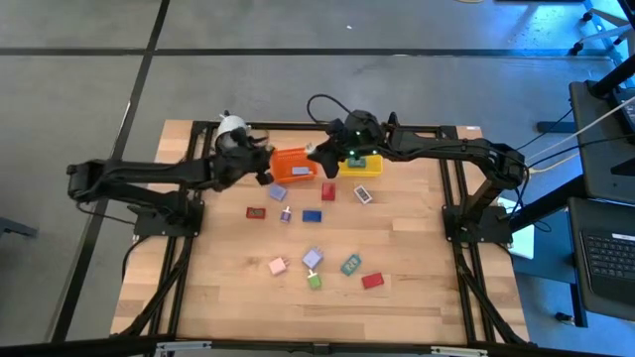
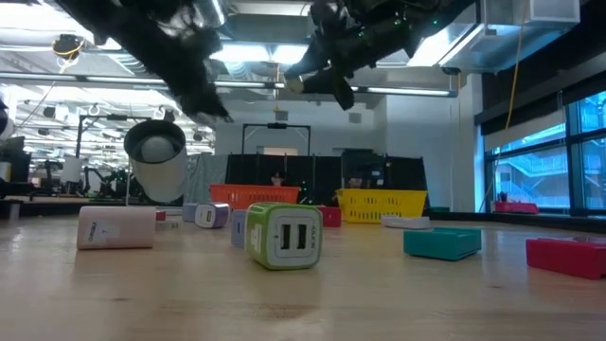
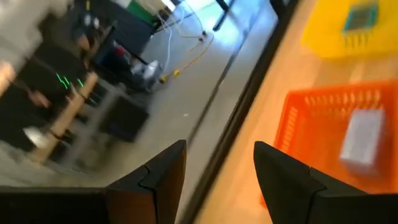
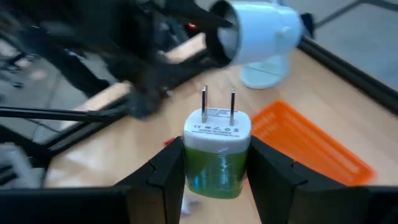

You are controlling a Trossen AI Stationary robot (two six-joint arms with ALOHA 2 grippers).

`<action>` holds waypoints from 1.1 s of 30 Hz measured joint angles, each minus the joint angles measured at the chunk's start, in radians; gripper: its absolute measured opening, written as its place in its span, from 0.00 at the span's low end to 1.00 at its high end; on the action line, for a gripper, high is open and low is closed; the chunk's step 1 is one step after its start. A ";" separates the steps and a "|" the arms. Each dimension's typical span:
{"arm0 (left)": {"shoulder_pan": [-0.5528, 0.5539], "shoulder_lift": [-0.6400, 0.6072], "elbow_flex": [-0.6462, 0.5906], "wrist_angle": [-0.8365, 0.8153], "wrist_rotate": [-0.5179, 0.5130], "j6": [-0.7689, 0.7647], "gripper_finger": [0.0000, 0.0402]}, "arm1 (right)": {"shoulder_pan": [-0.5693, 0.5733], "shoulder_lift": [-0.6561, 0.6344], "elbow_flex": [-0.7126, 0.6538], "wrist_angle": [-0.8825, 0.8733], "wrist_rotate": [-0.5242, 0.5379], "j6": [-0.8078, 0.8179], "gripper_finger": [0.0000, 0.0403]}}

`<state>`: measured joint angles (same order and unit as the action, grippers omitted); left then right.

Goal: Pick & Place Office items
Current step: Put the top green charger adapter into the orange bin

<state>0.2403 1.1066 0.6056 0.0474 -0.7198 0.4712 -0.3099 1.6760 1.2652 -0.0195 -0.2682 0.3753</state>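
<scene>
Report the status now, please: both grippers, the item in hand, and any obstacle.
Right gripper shut on green-and-white plug charger, raised near orange bin. Left gripper open, empty, beside that bin. No obstacle visible between charger and bin.

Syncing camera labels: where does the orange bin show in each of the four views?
High view: orange bin at the table's far edge, centre, between the two grippers.
Low view: far back, centre-left, behind the blocks.
Left wrist view: beyond the open left gripper, a pale item inside.
Right wrist view: beyond the green charger held by the right gripper.
Shared landmark: yellow bin beside it.
</scene>
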 joint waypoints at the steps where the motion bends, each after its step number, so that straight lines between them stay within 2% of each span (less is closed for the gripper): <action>1: -0.002 0.031 0.000 0.048 0.004 0.064 0.46 | 0.000 0.000 0.000 0.022 -0.037 0.009 0.36; 6: -0.019 0.117 0.000 0.317 0.013 0.298 0.46 | 0.000 -0.002 0.001 0.112 -0.166 0.058 0.36; 11: -0.051 0.091 0.000 0.443 0.076 0.349 0.46 | 0.000 -0.002 0.001 0.141 -0.193 0.073 0.36; 19: -0.134 0.034 0.000 0.426 0.159 0.380 0.46 | -0.003 -0.002 0.001 0.154 -0.229 0.070 0.36; 27: -0.201 0.035 0.000 0.442 0.139 0.423 0.46 | -0.003 -0.002 0.001 0.177 -0.229 0.076 0.36; 33: -0.201 0.035 0.001 0.478 0.136 0.433 0.55 | -0.003 -0.002 0.001 0.177 -0.229 0.070 0.36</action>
<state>0.0391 1.1412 0.6064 0.5250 -0.5836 0.9043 -0.3134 1.6741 1.2663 0.1570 -0.4976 0.4450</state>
